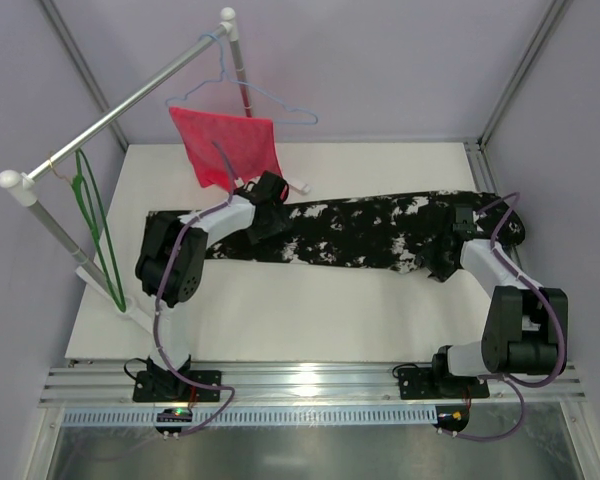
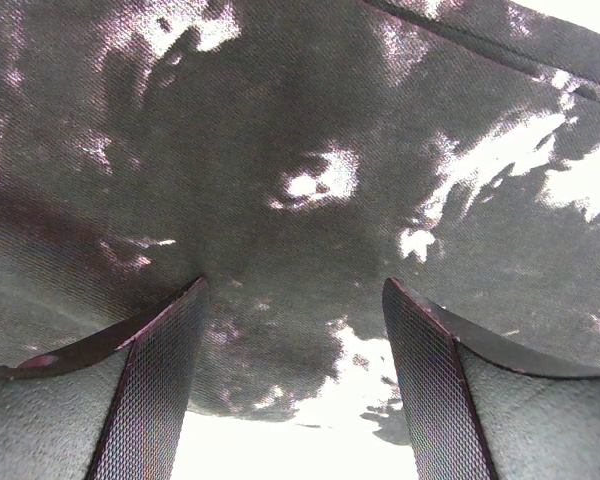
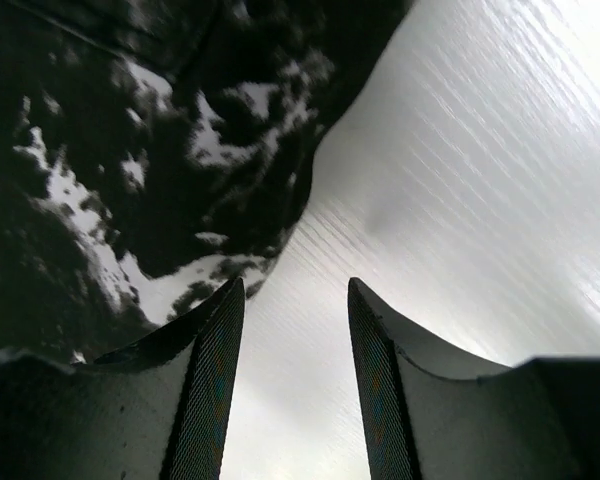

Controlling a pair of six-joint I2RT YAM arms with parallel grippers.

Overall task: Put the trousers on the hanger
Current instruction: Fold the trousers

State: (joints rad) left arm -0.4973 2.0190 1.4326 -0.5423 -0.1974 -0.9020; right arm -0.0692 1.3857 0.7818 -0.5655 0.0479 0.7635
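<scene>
The black trousers with white splotches [image 1: 360,232] lie flat across the white table, from left to right. The green hanger [image 1: 97,232] hangs from the rail at the far left, apart from both grippers. My left gripper [image 1: 269,213] is open, low over the left part of the trousers; the fabric [image 2: 310,120] fills its view and the gripper [image 2: 294,282] holds nothing. My right gripper [image 1: 446,256] is open at the trousers' near edge on the right. In its view the gripper [image 3: 295,282] is over bare table, with the trousers [image 3: 130,150] to its left.
A red mesh cloth [image 1: 225,147] hangs on a pale blue wire hanger [image 1: 270,100] from the slanted metal rail [image 1: 130,105] at the back left. The rail's white post [image 1: 70,250] stands at the table's left edge. White table [image 1: 310,310] lies in front of the trousers.
</scene>
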